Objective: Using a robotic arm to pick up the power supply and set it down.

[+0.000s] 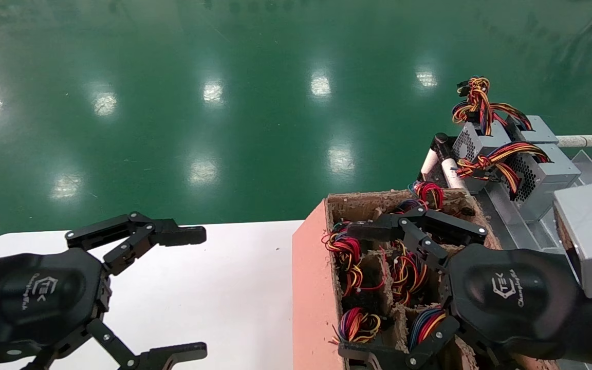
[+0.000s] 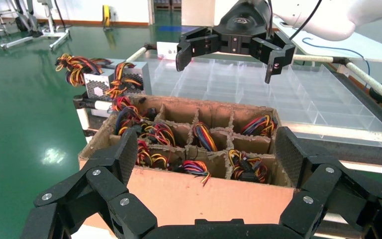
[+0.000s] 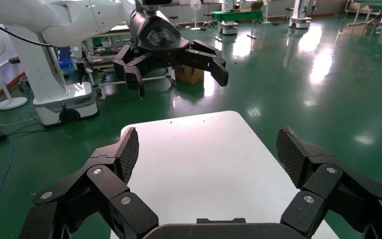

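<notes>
A cardboard box (image 1: 311,288) split into cells stands to the right of the white table (image 1: 224,288). Only wire bundles stick out of its cells; the power supply bodies are hidden. A mostly red and yellow bundle (image 1: 346,250) fills a left cell, and another red bundle (image 1: 428,192) sits at the far end. I cannot tell which one belongs to the power supply. My right gripper (image 1: 353,292) hangs open just above the box's near cells, holding nothing. My left gripper (image 1: 198,293) is open and empty over the table, facing the box wall (image 2: 179,194).
Two grey vented boxes (image 1: 548,169) with orange-yellow striped bundles rest on a rack behind the box. A clear divided tray (image 2: 258,94) lies to the right of the box. Glossy green floor lies beyond the table edge (image 3: 199,164).
</notes>
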Controlling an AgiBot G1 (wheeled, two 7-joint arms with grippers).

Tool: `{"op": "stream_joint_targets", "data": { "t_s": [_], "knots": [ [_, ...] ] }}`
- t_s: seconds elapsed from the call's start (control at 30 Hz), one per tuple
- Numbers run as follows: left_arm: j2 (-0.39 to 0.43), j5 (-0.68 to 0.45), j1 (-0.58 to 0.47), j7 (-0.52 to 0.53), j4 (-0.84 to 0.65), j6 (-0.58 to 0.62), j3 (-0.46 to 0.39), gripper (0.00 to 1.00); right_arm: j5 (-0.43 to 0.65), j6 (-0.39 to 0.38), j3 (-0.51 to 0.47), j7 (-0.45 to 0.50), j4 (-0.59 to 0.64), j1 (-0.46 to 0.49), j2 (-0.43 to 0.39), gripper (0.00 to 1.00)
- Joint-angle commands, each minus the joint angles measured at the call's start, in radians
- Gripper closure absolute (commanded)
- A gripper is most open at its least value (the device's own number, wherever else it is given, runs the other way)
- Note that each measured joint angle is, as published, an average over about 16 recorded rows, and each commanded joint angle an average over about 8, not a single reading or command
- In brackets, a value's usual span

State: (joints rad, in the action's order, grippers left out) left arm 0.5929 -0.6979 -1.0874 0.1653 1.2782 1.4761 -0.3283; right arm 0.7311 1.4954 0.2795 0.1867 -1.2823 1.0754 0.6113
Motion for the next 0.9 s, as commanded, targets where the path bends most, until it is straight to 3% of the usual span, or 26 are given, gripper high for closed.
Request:
{"op": "stream_joint_targets", "data": {
  "t_s": [0.03,0.4,0.43,0.67,0.7,0.9],
  "knots": [
    [0.0,0.0,0.0,0.0,0.0,0.0,0.0,0.0,0.0,0.0,0.0,0.0,0.0,0.0,0.0,0.0],
    [0.0,0.0,0.0,0.0,0.0,0.0,0.0,0.0,0.0,0.0,0.0,0.0,0.0,0.0,0.0,0.0],
    [0.0,0.0,0.0,0.0,0.0,0.0,0.0,0.07,0.0,0.0,0.0,0.0,0.0,0.0,0.0,0.0],
    [0.0,0.0,0.0,0.0,0.0,0.0,0.0,0.95,-0.001,-0.001,0.0,0.001,0.001,0.0,0.0,0.0],
    [0.0,0.0,0.0,0.0,0.0,0.0,0.0,1.0,-0.002,0.0,-0.001,0.002,0.001,0.0,0.0,0.0],
    [0.0,0.0,0.0,0.0,0.0,0.0,0.0,1.0,0.004,-0.003,0.001,0.002,0.003,0.002,-0.003,0.0]
  ]
}}
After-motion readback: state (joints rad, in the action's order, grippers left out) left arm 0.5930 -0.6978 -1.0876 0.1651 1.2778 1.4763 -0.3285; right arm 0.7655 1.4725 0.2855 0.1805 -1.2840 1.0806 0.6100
